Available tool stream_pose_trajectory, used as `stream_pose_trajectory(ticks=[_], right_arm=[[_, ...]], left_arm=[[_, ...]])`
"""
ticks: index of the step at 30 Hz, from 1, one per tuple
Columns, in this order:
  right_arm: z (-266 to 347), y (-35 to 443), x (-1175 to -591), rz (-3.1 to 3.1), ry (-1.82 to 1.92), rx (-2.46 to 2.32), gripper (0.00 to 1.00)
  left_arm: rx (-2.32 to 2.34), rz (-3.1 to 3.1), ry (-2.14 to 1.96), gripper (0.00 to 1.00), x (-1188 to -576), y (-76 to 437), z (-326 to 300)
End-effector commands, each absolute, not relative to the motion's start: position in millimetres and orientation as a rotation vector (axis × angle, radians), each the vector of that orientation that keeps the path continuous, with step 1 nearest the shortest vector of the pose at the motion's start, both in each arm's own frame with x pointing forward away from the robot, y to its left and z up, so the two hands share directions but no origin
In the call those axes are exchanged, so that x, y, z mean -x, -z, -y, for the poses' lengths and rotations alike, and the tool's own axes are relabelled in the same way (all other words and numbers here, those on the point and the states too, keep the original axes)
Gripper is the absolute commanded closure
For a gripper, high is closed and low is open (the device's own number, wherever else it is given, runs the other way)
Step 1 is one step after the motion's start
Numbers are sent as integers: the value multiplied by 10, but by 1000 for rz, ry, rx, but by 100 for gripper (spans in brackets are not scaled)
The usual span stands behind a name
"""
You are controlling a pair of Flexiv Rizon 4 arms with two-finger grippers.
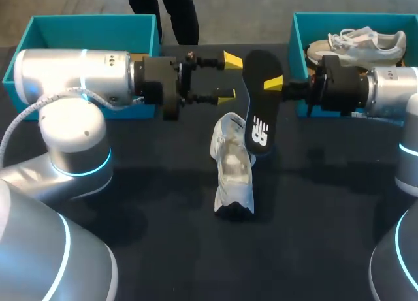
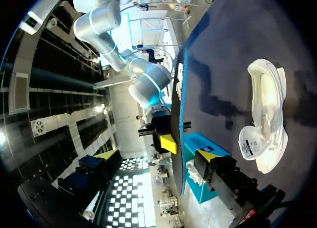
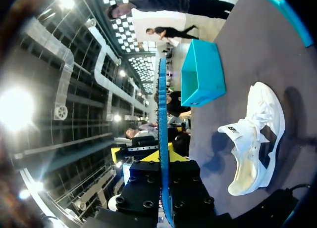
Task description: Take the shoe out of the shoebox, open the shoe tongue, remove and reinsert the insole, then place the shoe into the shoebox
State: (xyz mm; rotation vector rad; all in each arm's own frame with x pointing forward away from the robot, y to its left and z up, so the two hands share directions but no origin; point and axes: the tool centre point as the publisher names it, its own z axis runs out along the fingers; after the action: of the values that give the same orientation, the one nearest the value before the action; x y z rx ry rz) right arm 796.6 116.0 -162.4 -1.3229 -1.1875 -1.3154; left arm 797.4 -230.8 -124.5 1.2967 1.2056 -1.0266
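Observation:
A white shoe lies on the dark table, toe toward the back; it also shows in the wrist views as the shoe and the shoe. Above it hangs the black insole, level, with my right gripper shut on its edge. The right wrist view sees the insole edge-on between the right gripper fingers. My left gripper is open just left of the insole. In the left wrist view the insole's edge runs between the left gripper tips without touching them.
A teal shoebox at the back right holds a second pale shoe. Another teal box stands at the back left behind my left arm. The same left box shows beyond the shoe.

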Motion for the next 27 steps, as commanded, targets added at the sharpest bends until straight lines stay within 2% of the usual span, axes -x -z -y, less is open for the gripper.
stream_pose_trajectory(ticks=[1,3,5,11,15,19,24,27], right_arm=[[-1186,1636,-7956,1185,1315,1329,100],[-1189,1637,-7953,1183,1317,1329,100],[-1192,1635,-7948,1183,1320,1328,100],[-1191,1630,-7932,1183,1322,1330,100],[-1186,1631,-7925,1180,1327,1334,100],[-1185,1633,-7925,1179,1330,1334,100],[-1216,1623,-7918,1187,1323,1322,100],[-1248,1616,-7906,1191,1316,1311,100]], left_arm=[[-1291,-1211,1049,51,-8047,1248,2401],[-1291,-1213,1060,58,-8054,1268,2425],[-1295,-1217,1068,60,-8059,1285,2437],[-1319,-1228,1077,56,-8046,1368,2440],[-1333,-1236,1076,49,-8012,1440,2433],[-1342,-1241,1068,45,-8000,1477,2418],[-1349,-1257,1047,49,-8039,1543,2426],[-1347,-1262,1039,48,-8085,1590,2476]])
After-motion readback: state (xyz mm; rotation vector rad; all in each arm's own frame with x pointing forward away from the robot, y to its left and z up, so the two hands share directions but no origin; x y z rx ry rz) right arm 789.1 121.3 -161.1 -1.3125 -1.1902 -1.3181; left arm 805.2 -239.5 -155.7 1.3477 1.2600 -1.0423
